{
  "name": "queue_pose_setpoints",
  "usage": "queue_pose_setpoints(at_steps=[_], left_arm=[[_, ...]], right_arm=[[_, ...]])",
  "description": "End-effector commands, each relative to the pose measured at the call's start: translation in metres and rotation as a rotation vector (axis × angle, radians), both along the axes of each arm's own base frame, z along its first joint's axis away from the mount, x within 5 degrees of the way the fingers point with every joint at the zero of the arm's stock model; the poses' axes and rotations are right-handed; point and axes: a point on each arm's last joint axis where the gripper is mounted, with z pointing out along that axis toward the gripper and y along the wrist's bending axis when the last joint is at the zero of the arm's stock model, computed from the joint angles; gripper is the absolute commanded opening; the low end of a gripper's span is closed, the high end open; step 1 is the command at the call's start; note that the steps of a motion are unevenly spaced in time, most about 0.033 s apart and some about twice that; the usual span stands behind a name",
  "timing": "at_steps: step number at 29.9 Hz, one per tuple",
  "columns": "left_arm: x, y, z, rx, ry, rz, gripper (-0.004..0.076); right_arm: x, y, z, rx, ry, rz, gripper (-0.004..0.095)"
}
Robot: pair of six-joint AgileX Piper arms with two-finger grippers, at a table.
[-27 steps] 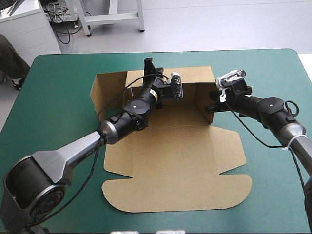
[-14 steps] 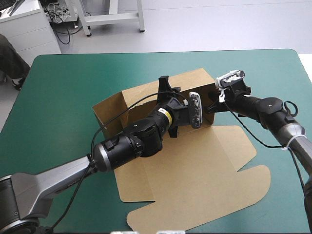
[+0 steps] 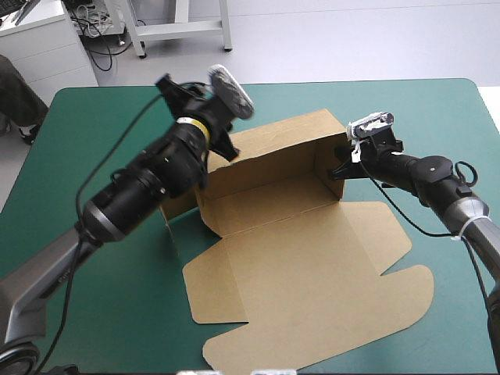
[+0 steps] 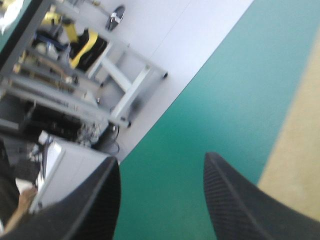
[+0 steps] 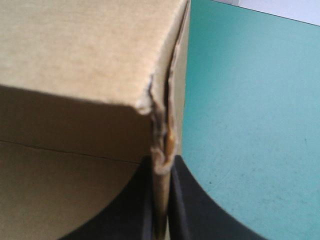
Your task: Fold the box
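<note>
Right gripper point(image 3: 341, 166) pinches the right-hand wall of the box point(image 3: 305, 258), its black fingers point(image 5: 190, 200) all but closed with the board's edge sandwiched between them. Where they bite, the wall's corner edge is frayed and crushed, its layers split apart. The left gripper point(image 3: 170, 87) hangs raised over the far left part of the table point(image 3: 437, 328), fingers spread wide with nothing between them; its wrist view shows teal-green cover past them, the lab floor and equipment beyond the table, and a blurred strip of brown board off to one side.

The box sits around the middle of the table, turned a little askew. It is a cut sheet of plain brown board, matte and smooth. Its far half forms a tray with the back wall and right wall standing upright. The left side is mostly hidden behind the left arm. The tray's floor shows as plain board. The lid lies flat toward the near edge, with side wings and a long flap with rounded corners.
</note>
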Motion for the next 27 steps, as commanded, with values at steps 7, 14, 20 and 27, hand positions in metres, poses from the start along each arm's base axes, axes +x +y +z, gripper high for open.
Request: queue_pose_setpoints(at_steps=[7,14,20,27], left_arm=[[0.045,0.158,0.016,-0.436,0.203,0.427,0.037],[0.037,0.255,-0.015,-0.66,0.3,0.637,0.0368],[0.023,0.278,-0.049,-0.786,0.352,0.707,0.0368],[0.01,0.27,-0.073,-0.813,0.382,0.694,0.0368]], right_arm=[[-0.003,-0.002,0.024,0.072,-0.049,-0.042,-0.0022],[-0.002,-0.005,0.024,0.042,-0.043,-0.058,-0.0022],[0.002,-0.013,0.038,0.077,0.011,-0.097,-0.0021],[0.001,-0.013,0.073,0.092,0.118,-0.128,-0.0021]])
